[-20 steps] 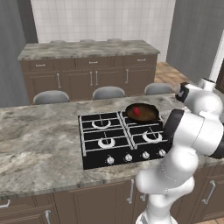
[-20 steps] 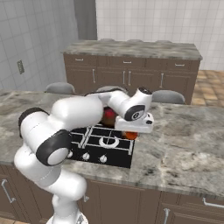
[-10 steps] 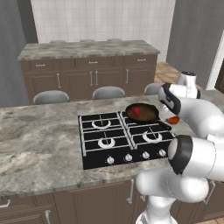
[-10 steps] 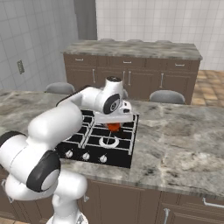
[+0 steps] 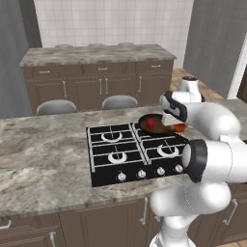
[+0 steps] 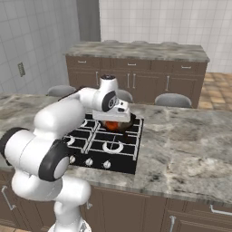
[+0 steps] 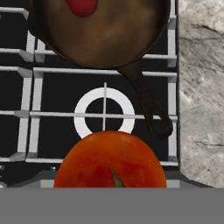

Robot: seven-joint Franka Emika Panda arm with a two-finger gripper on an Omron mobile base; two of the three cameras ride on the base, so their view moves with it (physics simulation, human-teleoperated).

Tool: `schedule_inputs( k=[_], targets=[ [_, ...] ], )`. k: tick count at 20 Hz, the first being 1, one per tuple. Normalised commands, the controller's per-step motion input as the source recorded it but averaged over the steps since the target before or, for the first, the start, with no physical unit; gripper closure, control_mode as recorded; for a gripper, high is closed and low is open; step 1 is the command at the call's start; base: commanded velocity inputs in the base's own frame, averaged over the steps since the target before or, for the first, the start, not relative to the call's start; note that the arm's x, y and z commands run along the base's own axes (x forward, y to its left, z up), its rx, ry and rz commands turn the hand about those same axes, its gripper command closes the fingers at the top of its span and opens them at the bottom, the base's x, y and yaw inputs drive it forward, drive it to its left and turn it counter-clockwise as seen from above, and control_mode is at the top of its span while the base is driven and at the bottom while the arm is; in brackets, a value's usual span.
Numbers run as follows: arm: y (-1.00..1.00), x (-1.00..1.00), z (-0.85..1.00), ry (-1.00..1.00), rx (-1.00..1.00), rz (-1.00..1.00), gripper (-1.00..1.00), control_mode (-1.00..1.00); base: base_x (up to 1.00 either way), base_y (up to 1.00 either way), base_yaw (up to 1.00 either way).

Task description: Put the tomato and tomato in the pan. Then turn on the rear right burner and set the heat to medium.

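One tomato in: the red tomato (image 7: pixel 82 6) lies inside the pan (image 7: pixel 105 37), toward its far side in the hand view.
Pan place: on the rear right burner of the stove (image 5: pixel 116 157), its handle (image 7: pixel 148 103) pointing toward the front right burner (image 7: pixel 104 113).
Second tomato: the orange-red tomato (image 7: pixel 110 159) sits low in the hand view, right at the gripper (image 5: pixel 176 126), above the front right burner and short of the pan rim.
Gripper state: jaws set wide around the orange-red tomato; it looks carried, though the fingertips themselves are hidden behind it, so contact is my reading.
Risk, early release: if let go here, the tomato would land on the grate, not in the pan, and could roll toward the stove's right edge and onto the counter (image 7: pixel 201 87).
Risk, handle: a low approach could strike the handle and turn the pan off its burner.
Risk, crowding: a drop onto the first tomato could bounce one out.
Not yet done: the burner knobs (image 5: pixel 141 173) at the stove's front edge look untouched.
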Motion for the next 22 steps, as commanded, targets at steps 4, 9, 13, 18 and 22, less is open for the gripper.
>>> schedule_inputs(
  k=[4, 9, 13, 18, 22],
  targets=[
    [0.17, 0.59, 0.0, 0.0, 0.0, -0.17, 1.0, -1.0, 0.0, 0.0, 0.0],
    [0.0, 0.6, 0.0, 0.0, 0.0, -0.02, 1.0, -1.0, 0.0, 0.0, 0.0],
    [0.0, 0.58, 0.0, 0.0, 0.0, 0.0, 1.0, -1.0, 0.0, 0.0, 0.0],
    [0.0, 0.61, 0.0, 0.0, 0.0, 0.0, 1.0, -1.0, 0.0, 0.0, 0.0],
    [0.0, 0.48, -0.07, 0.0, 0.05, 0.02, 1.0, -1.0, 0.0, 0.0, 0.0]
  ],
)
